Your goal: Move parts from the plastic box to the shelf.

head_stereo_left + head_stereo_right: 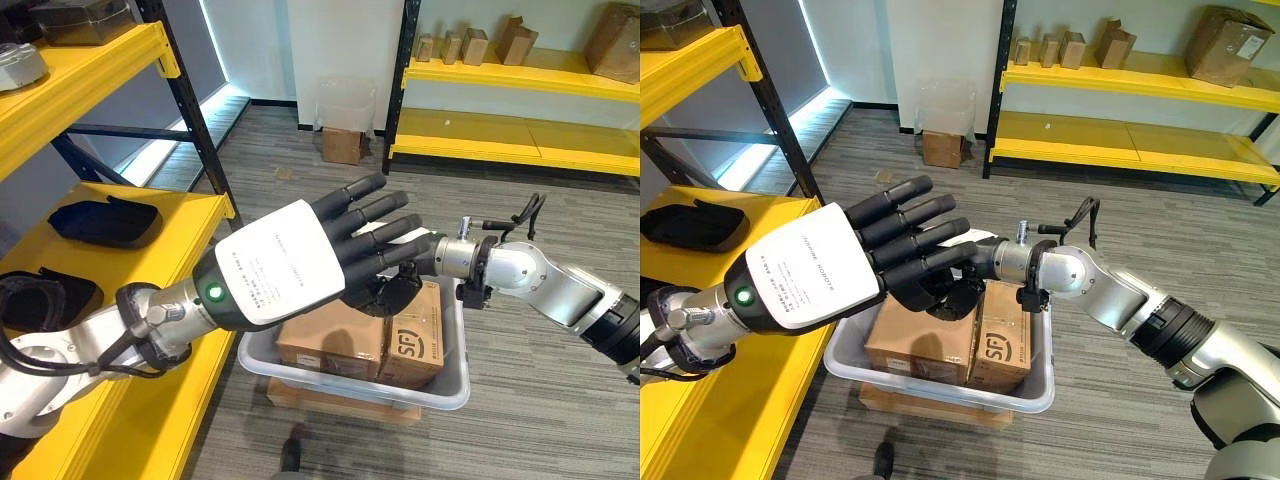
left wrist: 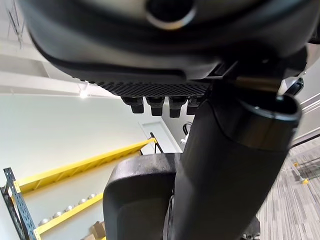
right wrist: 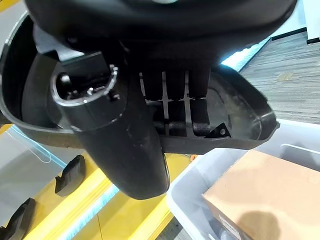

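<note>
Yellow shelf [image 1: 190,215], left third of the head views: two tiers on dark uprights. Black moulded parts [image 1: 105,222] are already laid on the lower tier, at mid-left of the frame; this is judged to be the destination, within the left arm's reach.

Second yellow shelf [image 1: 1140,95], upper right of the frame, against the far wall: small cardboard boxes [image 1: 1070,48] are stored on its top tier. It is well apart from the work.

Plastic box [image 1: 455,385], lower centre: a pale grey tub set on a low brown stand beside the near shelf, so that parts can be lifted across. Two brown cartons [image 1: 335,345] are packed inside, side by side.

Left hand [image 1: 330,240], centre of frame: it is held above the tub with fingers straight and close together, palm turned away from the camera; nothing is gripped. It appears to be offered as a receiving or steadying surface.

Right hand [image 1: 950,290], centre, partly hidden behind the left hand: it is reached in from the right over the cartons. In its wrist view, fingers [image 3: 175,100] and thumb are seen curled round the rim of a black moulded part [image 3: 240,125], a shallow shell-like tray. The part is thus held clear above the tub, not yet on the shelf.

Small carton [image 1: 342,145], upper centre, on the floor by the far wall: unconcerned with the task.
</note>
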`<state>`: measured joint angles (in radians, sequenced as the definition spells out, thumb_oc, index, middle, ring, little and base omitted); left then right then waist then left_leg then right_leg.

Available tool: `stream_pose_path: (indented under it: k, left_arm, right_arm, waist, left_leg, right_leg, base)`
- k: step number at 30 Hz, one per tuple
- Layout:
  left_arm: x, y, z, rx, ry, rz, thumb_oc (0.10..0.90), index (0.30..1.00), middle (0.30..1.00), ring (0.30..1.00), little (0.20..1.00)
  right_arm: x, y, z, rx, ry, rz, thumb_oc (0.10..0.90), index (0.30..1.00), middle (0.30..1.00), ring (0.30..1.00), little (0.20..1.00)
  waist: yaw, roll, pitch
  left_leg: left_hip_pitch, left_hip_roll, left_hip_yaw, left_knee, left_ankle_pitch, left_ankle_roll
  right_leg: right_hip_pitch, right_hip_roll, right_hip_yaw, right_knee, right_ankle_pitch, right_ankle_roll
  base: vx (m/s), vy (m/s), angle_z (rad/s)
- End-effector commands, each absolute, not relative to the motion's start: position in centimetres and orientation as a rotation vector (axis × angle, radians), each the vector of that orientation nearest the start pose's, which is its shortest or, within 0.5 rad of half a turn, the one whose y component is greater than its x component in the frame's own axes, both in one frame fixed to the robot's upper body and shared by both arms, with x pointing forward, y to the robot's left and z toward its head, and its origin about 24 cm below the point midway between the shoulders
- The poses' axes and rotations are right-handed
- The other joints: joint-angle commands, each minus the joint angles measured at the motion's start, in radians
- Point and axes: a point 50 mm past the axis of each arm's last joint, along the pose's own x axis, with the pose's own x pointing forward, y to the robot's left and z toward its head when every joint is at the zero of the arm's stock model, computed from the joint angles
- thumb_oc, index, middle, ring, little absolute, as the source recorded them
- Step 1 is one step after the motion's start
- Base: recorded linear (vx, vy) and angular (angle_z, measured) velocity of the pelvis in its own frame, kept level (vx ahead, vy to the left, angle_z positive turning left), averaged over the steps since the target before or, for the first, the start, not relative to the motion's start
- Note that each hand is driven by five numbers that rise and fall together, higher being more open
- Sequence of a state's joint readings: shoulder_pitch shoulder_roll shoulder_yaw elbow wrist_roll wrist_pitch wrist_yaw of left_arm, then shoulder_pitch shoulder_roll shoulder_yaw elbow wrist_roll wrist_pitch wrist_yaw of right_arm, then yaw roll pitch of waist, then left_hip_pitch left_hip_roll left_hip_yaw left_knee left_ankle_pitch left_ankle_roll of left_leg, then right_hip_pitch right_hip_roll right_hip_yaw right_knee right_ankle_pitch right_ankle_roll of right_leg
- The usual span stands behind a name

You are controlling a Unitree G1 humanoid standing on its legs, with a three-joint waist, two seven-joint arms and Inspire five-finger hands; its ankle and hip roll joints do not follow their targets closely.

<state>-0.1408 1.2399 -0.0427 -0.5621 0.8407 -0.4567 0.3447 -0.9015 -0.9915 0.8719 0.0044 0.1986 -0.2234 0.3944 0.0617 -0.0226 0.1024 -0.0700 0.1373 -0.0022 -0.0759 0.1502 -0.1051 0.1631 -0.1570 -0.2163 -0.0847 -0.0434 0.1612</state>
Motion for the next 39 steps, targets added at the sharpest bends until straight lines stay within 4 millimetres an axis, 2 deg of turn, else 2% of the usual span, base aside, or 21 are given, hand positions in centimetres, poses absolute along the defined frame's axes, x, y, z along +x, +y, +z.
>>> stream_pose_path:
  k: [1,6,15,22,28,39]
  left_arm:
    - [18.8,16.5,26.9,1.721,-1.543,-0.127,0.9,1.0,1.0,1.0,1.0]
    - [18.6,16.0,27.3,1.695,-1.586,-0.111,0.9,1.0,1.0,1.0,1.0]
    - [18.8,15.9,26.9,1.671,-1.561,-0.137,0.9,1.0,1.0,1.0,1.0]
    - [19.7,15.8,25.4,1.639,-1.462,-0.223,0.9,1.0,1.0,1.0,1.0]
    - [20.8,15.2,23.3,1.618,-1.343,-0.354,0.9,1.0,1.0,1.0,1.0]
    - [22.1,14.9,21.4,1.578,-1.231,-0.427,0.9,1.0,1.0,1.0,1.0]
  right_arm:
    - [29.7,-11.0,24.4,-1.011,-0.654,0.953,0.4,0.3,0.3,0.3,0.3]
    - [29.7,-10.8,24.4,-1.007,-0.663,0.953,0.4,0.3,0.3,0.3,0.3]
    - [29.7,-10.8,24.5,-1.007,-0.672,0.946,0.4,0.3,0.3,0.3,0.3]
    - [29.8,-10.7,24.7,-1.001,-0.679,0.934,0.4,0.3,0.3,0.3,0.3]
    - [29.8,-10.3,24.9,-0.992,-0.695,0.937,0.4,0.3,0.3,0.3,0.3]
    - [29.9,-9.9,25.1,-0.975,-0.714,0.925,0.4,0.3,0.3,0.3,0.3]
  waist:
    - [0.009,-0.083,-0.077]
    - [0.008,-0.086,-0.079]
    - [0.007,-0.088,-0.078]
    - [0.002,-0.089,-0.073]
    - [-0.01,-0.089,-0.074]
    - [-0.021,-0.089,-0.074]
  left_leg:
    - [-0.01,0.1,0.017,0.031,-0.055,-0.05]
    - [-0.01,0.101,0.016,0.031,-0.056,-0.049]
    - [-0.012,0.099,0.015,0.033,-0.057,-0.048]
    - [-0.011,0.1,0.016,0.033,-0.057,-0.047]
    - [-0.009,0.099,0.018,0.034,-0.06,-0.045]
    - [-0.002,0.099,0.027,0.034,-0.065,-0.042]
  right_leg:
    - [0.048,-0.023,-0.011,0.025,-0.07,0.009]
    - [0.052,-0.023,-0.011,0.021,-0.069,0.009]
    - [0.051,-0.022,-0.009,0.022,-0.07,0.009]
    - [0.05,-0.021,-0.008,0.024,-0.072,0.008]
    - [0.051,-0.021,-0.003,0.027,-0.075,0.007]
    - [0.047,-0.022,0.003,0.028,-0.075,0.006]
  base:
    - [0.0,0.0,0.0]
    - [0.0,0.0,0.0]
    - [0.0,0.0,0.0]
    - [0.0,0.0,0.0]
    - [0.0,0.0,0.0]
    - [0.0,0.0,0.0]
